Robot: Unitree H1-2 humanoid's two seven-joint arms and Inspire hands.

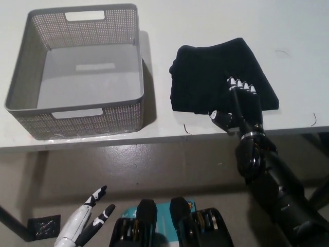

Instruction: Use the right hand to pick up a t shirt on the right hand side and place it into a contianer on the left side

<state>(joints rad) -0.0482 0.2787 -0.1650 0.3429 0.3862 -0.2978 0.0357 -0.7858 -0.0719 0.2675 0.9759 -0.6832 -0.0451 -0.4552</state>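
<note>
A folded black t-shirt [216,72] lies on the white table [205,20], right of centre. My black right hand [237,105] is open over the shirt's near right part, its fingers [241,87] spread above the fabric and the thumb at the shirt's front edge. It holds nothing. A grey perforated basket [31,98] stands empty on the table's left side. My white left hand [85,222] rests low at the bottom left, below the table, with fingers apart.
The table's front edge [154,138] runs across the middle of the picture, with floor below it. A gap of bare table separates the basket from the shirt. A short dark thread [313,119] lies near the right edge.
</note>
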